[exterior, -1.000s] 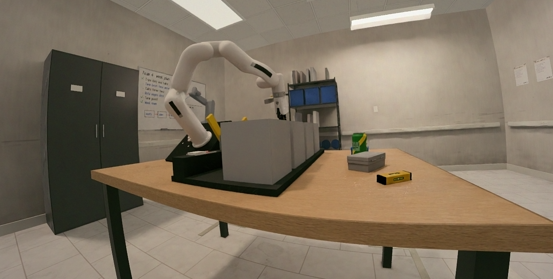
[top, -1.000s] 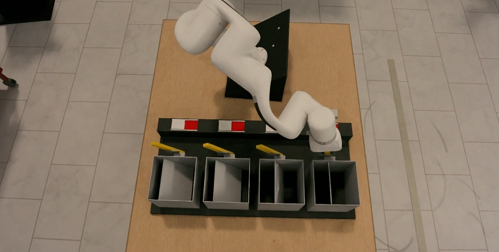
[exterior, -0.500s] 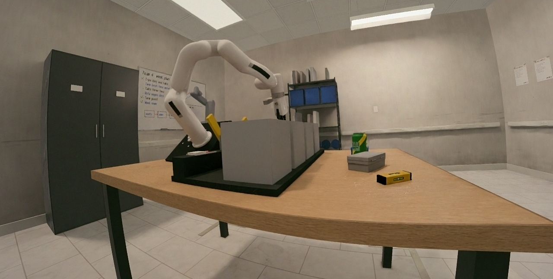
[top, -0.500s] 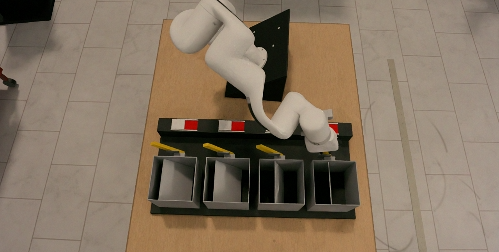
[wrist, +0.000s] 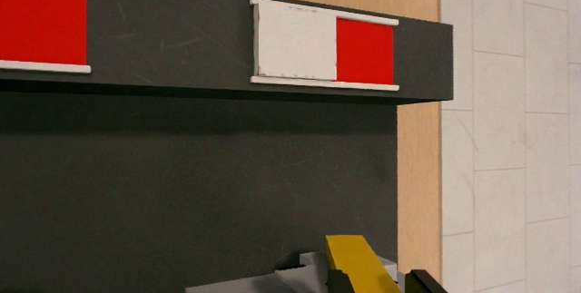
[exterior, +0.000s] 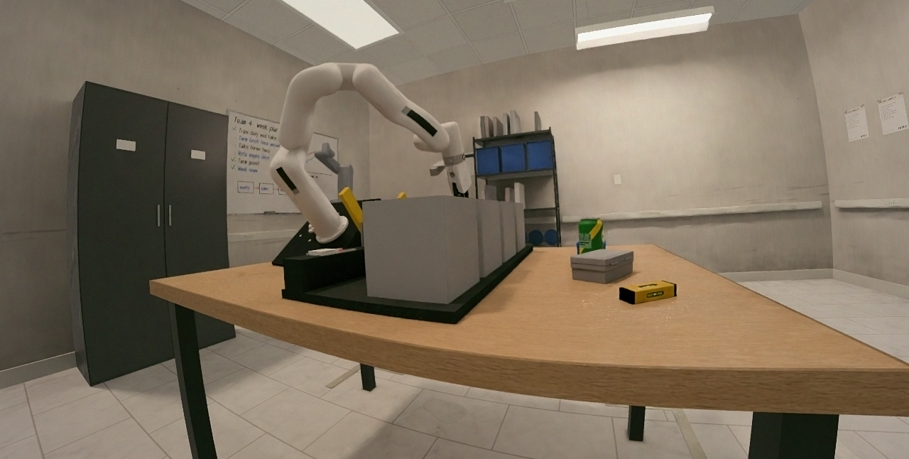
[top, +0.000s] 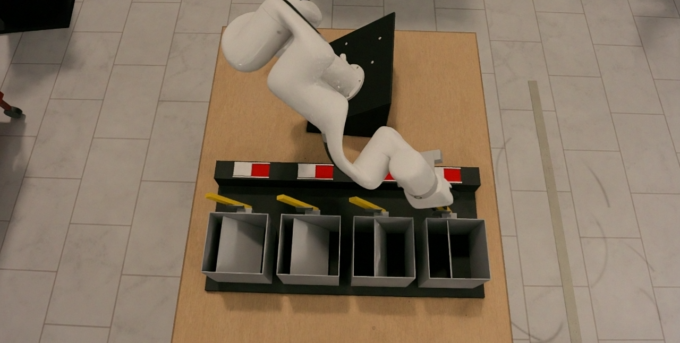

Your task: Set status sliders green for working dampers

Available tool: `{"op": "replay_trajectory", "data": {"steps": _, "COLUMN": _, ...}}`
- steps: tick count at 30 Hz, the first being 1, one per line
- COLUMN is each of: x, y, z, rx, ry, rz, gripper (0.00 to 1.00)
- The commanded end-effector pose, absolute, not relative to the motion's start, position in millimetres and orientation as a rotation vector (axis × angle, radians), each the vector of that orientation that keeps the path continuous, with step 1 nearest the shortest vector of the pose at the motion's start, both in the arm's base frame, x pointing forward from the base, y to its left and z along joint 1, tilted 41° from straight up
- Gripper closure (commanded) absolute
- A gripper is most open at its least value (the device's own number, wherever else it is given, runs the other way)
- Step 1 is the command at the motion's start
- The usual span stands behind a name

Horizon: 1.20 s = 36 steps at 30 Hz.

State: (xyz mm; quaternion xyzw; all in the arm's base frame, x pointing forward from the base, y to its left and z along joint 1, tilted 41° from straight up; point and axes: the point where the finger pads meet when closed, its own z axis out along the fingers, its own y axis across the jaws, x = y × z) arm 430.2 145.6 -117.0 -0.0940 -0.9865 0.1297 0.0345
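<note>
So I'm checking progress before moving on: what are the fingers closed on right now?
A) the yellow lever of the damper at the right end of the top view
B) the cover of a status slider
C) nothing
A: in the wrist view the fingers grip the yellow lever.

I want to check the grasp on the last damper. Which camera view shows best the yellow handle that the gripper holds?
The wrist view: the yellow handle fills the bottom edge, with the dark fingers shut on it. In the top view the wrist hides nearly all of it. In the exterior view the grey dampers hide it.
</note>
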Motion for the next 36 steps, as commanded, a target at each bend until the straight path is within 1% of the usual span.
{"op": "replay_trajectory", "data": {"steps": 1, "x": 430.8, "y": 141.6, "z": -114.6, "rx": -0.29, "ry": -3.052, "rz": 0.304, "gripper": 0.81}}
{"op": "replay_trajectory", "data": {"steps": 19, "x": 428.7, "y": 131.0, "z": -113.0, "rx": -0.295, "ry": -3.074, "rz": 0.136, "gripper": 0.81}}
{"op": "replay_trajectory", "data": {"steps": 36, "x": 428.1, "y": 127.5, "z": -112.7, "rx": -0.297, "ry": -3.079, "rz": 0.082, "gripper": 0.81}}
